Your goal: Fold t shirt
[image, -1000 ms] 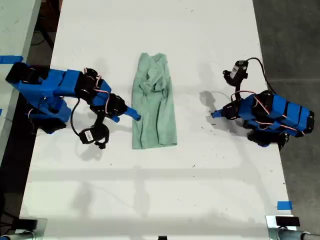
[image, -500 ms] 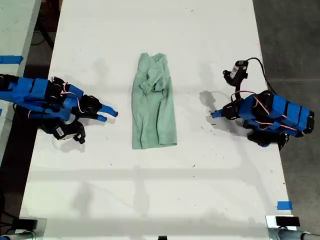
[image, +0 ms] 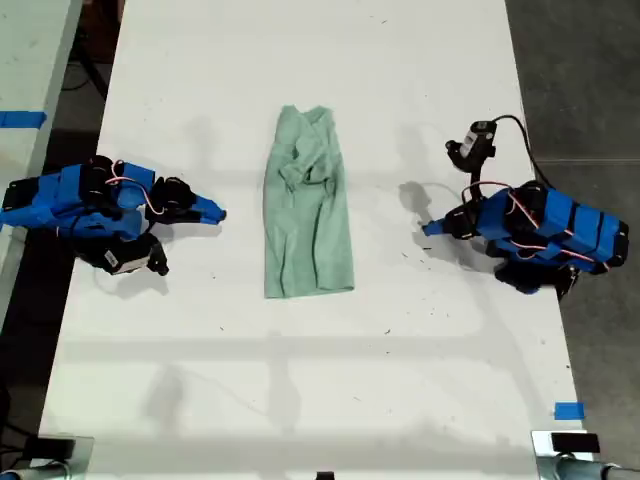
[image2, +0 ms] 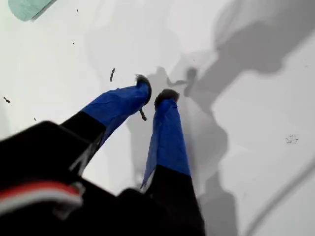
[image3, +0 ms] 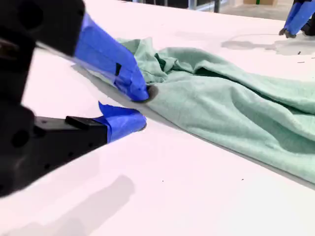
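Observation:
The pale mint-green t shirt [image: 308,215] lies wrinkled, long and narrow, in the middle of the white table [image: 300,380]. My second gripper [image: 218,212] rests low on the table on the exterior view's left, a short gap away from the shirt. In its wrist view its jaws [image3: 142,105] stand open and empty, close to the cloth's [image3: 236,108] edge. My first gripper [image: 427,229] sits on the exterior view's right, apart from the shirt. Its blue fingers [image2: 155,93] are shut on nothing above bare table, with a corner of the cloth [image2: 27,7] far off.
A camera on a cable [image: 478,140] sticks up from the arm on the exterior view's right. Blue tape [image: 568,410] marks the table near the exterior view's lower right. A second table [image: 25,80] stands beyond the exterior view's left edge.
The arm on the exterior view's left drew back from the shirt's edge toward that view's left and folded lower. The shirt and the other arm stayed put.

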{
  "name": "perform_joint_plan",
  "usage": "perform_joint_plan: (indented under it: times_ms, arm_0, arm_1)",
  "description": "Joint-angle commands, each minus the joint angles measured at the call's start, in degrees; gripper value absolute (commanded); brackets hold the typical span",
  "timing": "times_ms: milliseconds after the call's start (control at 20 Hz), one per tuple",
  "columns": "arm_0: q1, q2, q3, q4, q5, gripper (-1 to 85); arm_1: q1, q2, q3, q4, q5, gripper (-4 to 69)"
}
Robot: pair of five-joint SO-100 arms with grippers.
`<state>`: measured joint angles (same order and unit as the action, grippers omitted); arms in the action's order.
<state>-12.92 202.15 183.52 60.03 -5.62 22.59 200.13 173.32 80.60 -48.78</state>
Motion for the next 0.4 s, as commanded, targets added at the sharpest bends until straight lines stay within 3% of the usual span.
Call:
perform_joint_plan:
  times_ms: [0, 350]
  arm_0:
    - [0.0, 0.4, 1.0, -1.0, 0.2, -0.1]
    - [-0.3, 0.4, 1.0, -1.0, 0.3, -0.1]
  arm_1:
    - [0.5, 0.7, 3.7, -1.7, -0.4, 5.7]
    - [1.1, 0.7, 3.7, -1.7, 1.8, 5.7]
